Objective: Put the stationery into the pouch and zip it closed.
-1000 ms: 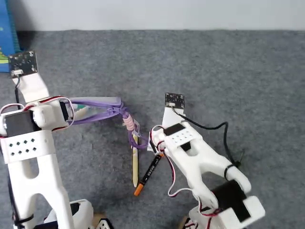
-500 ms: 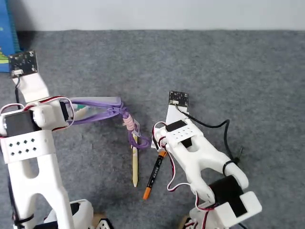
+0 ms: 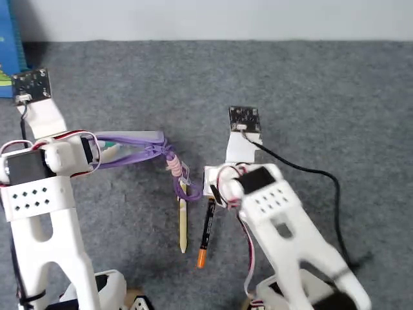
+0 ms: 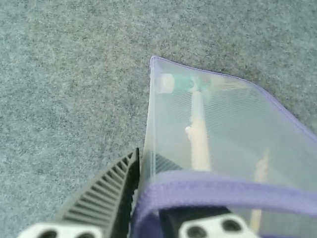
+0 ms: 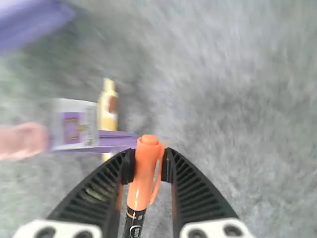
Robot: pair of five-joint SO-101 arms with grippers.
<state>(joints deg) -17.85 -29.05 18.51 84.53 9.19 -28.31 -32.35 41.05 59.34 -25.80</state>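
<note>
Left gripper (image 4: 143,166) is clamped tight on the rim of the pouch (image 4: 223,124), with both jaws pressed onto the purple trim, and holds it above the grey carpet (image 3: 322,97) on the left side. Pouch is see-through with purple edging. A pale stick (image 4: 199,139) and a teal item (image 4: 184,83) with a white end show through its wall. In the high view the pouch sticks out sideways from the left arm toward the middle. Off its far end hang a pink strap (image 3: 174,165), a small tag (image 3: 185,172) and a purple loop (image 3: 181,190). Right gripper (image 5: 147,154) is closed down on the pen (image 3: 206,226). It pinches the orange cap between the two black jaws, with only a pen-width gap between them. Pen has a black body and is orange at both ends. It runs from the right gripper toward the near edge of the table; cannot tell whether its free end touches the carpet. Pencil (image 3: 183,223) is plain wood and lies flat on the carpet just beside the pen, on the pouch side. It is roughly parallel to the pen, tip toward the near edge, top end crossed by the purple loop. Pen and pencil are both outside the pouch, close to the hanging strap. Blue object (image 3: 10,58) sits at the far-left edge, well apart from the rest.
</note>
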